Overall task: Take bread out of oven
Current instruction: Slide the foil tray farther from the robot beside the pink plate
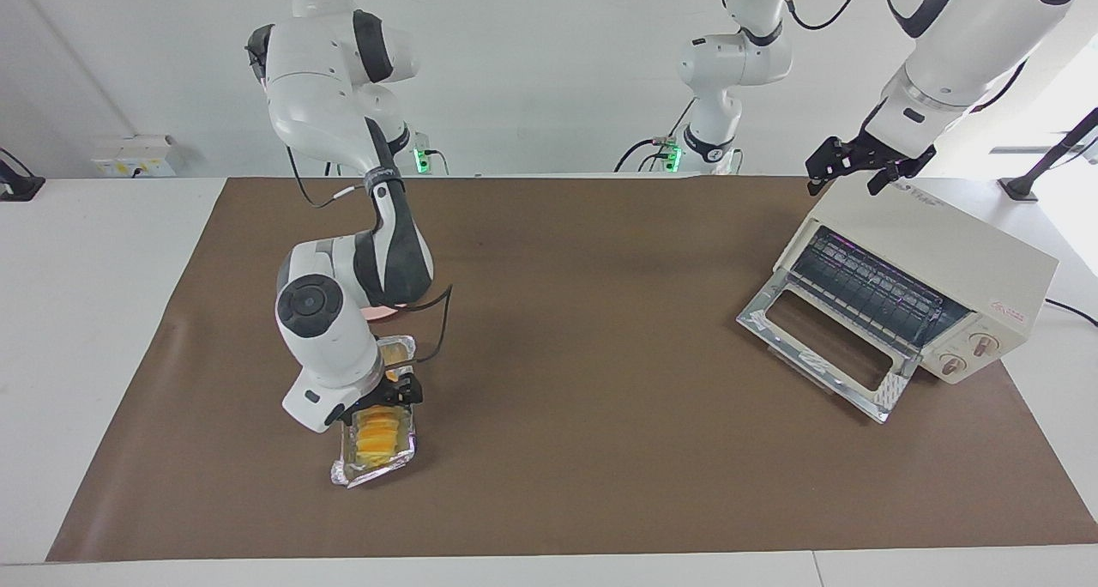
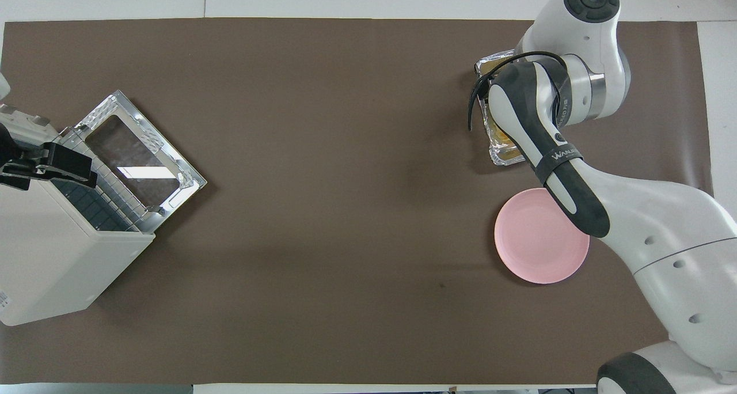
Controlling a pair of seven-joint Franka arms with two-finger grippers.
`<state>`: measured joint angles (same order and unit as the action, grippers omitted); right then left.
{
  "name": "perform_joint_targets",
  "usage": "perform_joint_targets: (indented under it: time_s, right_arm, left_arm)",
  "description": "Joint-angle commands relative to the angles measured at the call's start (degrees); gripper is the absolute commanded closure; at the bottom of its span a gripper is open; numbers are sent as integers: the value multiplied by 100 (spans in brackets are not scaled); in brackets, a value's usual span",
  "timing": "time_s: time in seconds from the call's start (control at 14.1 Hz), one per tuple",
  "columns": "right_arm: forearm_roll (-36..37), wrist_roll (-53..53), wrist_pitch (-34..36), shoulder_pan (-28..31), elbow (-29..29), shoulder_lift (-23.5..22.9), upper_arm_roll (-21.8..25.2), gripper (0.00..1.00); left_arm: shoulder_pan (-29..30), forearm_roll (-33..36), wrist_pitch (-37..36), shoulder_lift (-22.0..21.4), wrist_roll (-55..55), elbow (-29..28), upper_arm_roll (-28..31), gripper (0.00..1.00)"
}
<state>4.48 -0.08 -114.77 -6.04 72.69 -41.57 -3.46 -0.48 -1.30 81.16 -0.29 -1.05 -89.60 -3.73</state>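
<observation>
Brown matting covers the white surface point(image 1: 532, 450) from end to end, with a pale wall rising past the robots' bases.

At the left arm's end stands the cream-white boxy toaster oven point(image 1: 952, 269) with two round knobs on its front panel. Its glass drop-down door point(image 1: 823, 342) lies folded flat onto the matting, and the wire rack point(image 1: 866, 291) shows bare inside the opening. The left pincer point(image 1: 851, 168) hangs well above the open front of the oven, its black fingers spread apart with nothing between them; that arm waits there.

Toward the right arm's end lies the crinkled silver foil tray point(image 1: 375, 468), and in it rests the small golden-yellow loaf of bread point(image 1: 377, 437) with ridged, slice-like segments, so the bread is well apart from the oven. The right arm bends down over the tray, and the right pincer point(image 1: 388, 396) sits low over the part of the loaf nearer to the robots, fingers parted and not clamped on it. Whether the fingertips touch the bread cannot be told. In the overhead view the arm covers most of the tray, leaving only its edges point(image 2: 500, 155) showing.

A round pink plate point(image 2: 535, 250) sits empty on the matting beside the tray, nearer to the robots, partly hidden by the right arm in both views.
</observation>
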Motion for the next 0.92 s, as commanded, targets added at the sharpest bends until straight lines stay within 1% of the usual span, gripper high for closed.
perform_joint_targets:
  time_s: [0.0, 0.07, 0.14, 0.21, 0.28, 0.57, 0.85]
  right_arm:
    - [97, 139, -546, 42, 728, 307, -40, 10]
    - [97, 139, -590, 42, 747, 316, -40, 17]
    - [89, 139, -591, 42, 747, 316, -40, 33]
    - [80, 131, -591, 50, 747, 316, -40, 69]
    - [80, 131, -565, 50, 721, 316, -40, 100]
    - [62, 104, -328, 112, 659, 386, -49, 100]
    - [-17, 87, 550, 95, 474, 772, -67, 100]
  left_arm:
    - [4, -2, 14, -138, 52, -137, 12, 0]
    - [4, -2, 14, -138, 52, -137, 12, 0]
    - [4, -2, 14, -138, 52, -137, 12, 0]
    - [4, -2, 14, -138, 52, -137, 12, 0]
    - [4, -2, 14, -138, 52, -137, 12, 0]
    - [4, -2, 14, -138, 52, -137, 12, 0]
    - [4, 6, 14, -138, 52, -137, 12, 0]
